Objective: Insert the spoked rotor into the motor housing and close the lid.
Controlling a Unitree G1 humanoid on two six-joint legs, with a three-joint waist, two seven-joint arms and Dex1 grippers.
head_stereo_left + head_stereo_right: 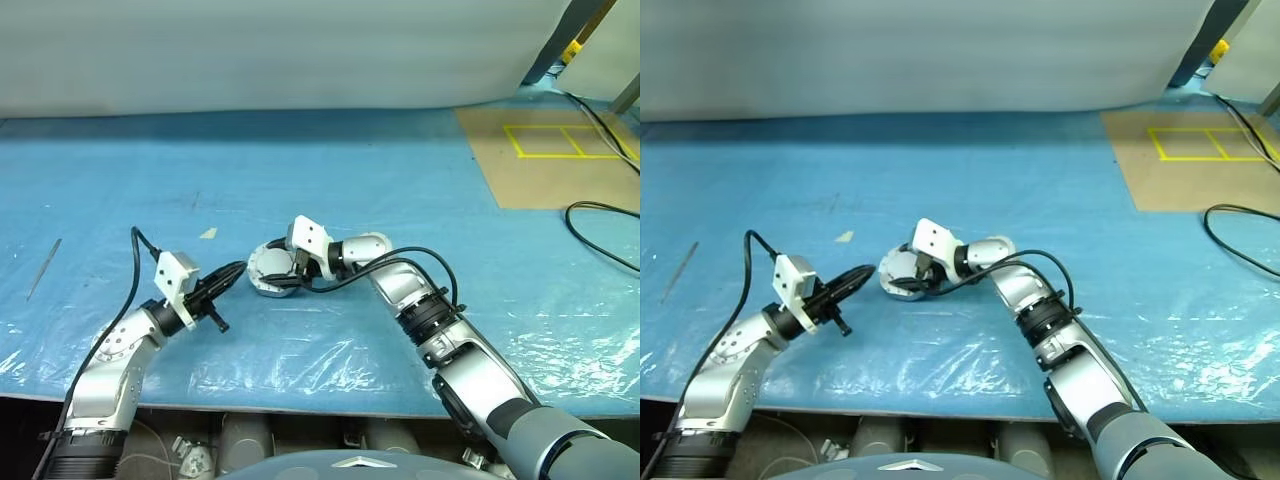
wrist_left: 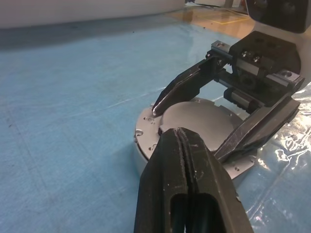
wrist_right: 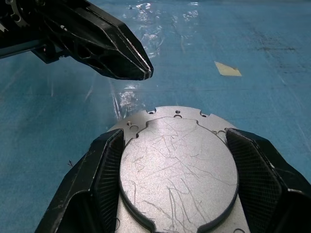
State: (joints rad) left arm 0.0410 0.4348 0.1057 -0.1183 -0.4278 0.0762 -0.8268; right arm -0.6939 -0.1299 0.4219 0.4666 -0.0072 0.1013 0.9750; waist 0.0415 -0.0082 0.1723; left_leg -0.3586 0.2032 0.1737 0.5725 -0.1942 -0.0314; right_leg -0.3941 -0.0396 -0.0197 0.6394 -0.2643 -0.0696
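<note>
- Right wrist view: right gripper grasping the motor housing, lid closed.
- Left gripper: fingers clenched, empty, just beside the housing.
- Blue table.

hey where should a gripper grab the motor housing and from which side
Grip the motor housing by the raised round disc on its top, coming in low with one jaw on each flank. It's a squat puck lying flat on the blue table with the lid closed on top. The right gripper already straddles the disc this way.
</note>
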